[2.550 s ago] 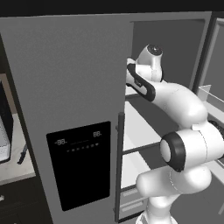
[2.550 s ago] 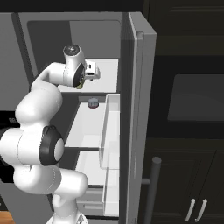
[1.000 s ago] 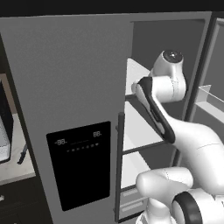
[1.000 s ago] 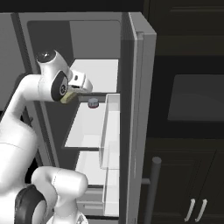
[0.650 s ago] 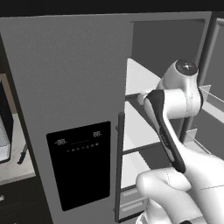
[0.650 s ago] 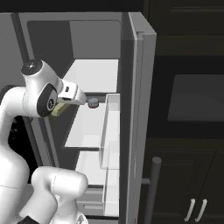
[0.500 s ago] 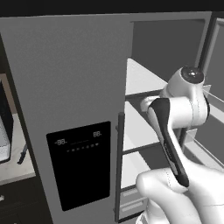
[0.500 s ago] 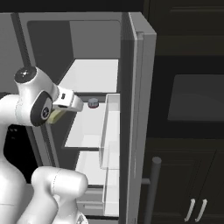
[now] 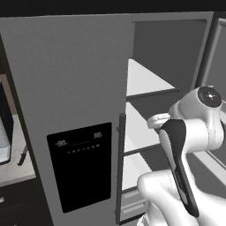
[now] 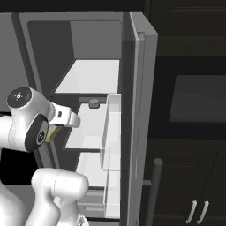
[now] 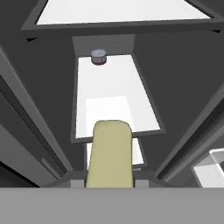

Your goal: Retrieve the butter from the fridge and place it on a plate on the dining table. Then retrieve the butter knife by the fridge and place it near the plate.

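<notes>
The butter (image 11: 110, 153), a pale yellow stick, juts up from the bottom of the hand view, and my gripper (image 11: 109, 177) is shut on it; the stick hides the fingertips. A sliver of the butter (image 10: 51, 133) shows under the hand in the right base view. The hand hangs just outside the open compartment of the grey fridge (image 9: 79, 79), in front of its white shelves (image 11: 109, 94). The dark butter knife (image 9: 22, 155) lies on the counter left of the fridge. The plate and the dining table are out of view.
A small round jar with a grey lid (image 10: 93, 103) stands at the back of the middle shelf. The open right fridge door (image 10: 137, 110) carries a clear bin (image 10: 110, 132). Black cabinets (image 10: 190, 110) stand to the right. The arm's elbow (image 9: 194, 128) bulks in front of the shelves.
The arm has drawn back out of the fridge toward the base and sunk lower, carrying the butter away from the shelf. The fridge and the jar have not moved.
</notes>
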{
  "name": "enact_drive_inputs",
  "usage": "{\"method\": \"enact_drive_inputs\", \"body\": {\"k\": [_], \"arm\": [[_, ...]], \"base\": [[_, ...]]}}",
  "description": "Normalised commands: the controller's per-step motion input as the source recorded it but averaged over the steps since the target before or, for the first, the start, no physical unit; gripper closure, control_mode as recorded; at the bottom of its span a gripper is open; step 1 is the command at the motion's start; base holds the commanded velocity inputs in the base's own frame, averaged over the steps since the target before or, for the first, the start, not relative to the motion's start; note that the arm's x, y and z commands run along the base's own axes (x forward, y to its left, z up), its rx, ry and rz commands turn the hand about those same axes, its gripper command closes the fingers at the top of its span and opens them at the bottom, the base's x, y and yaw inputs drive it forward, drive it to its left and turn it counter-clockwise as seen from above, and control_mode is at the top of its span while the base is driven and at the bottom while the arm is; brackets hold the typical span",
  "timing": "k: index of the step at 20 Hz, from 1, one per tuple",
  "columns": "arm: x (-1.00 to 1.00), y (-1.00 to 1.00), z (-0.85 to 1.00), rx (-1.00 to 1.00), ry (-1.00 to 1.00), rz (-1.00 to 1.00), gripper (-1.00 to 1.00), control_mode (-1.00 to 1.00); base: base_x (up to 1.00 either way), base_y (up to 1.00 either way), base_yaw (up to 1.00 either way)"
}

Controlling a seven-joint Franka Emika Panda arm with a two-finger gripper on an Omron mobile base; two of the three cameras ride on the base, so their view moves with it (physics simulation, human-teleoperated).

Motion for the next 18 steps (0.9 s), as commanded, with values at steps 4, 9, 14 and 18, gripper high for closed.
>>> {"method": "enact_drive_inputs", "body": {"k": [4, 9, 14, 18], "arm": [[-0.01, 0.0, -0.36, 0.0, 0.02, 0.01, 1.0, -1.0], [0.0, 0.0, -0.13, 0.0, 0.08, 0.0, 1.0, -1.0], [0.0, 0.0, 0.0, 0.0, 0.0, 0.0, 1.0, -1.0], [0.0, 0.0, 0.0, 0.0, 0.0, 0.0, 1.0, 1.0]], "base": [[0.0, 0.0, 0.0], [0.0, 0.0, 0.0], [0.0, 0.0, 0.0], [-0.35, 0.09, 0.0]]}}
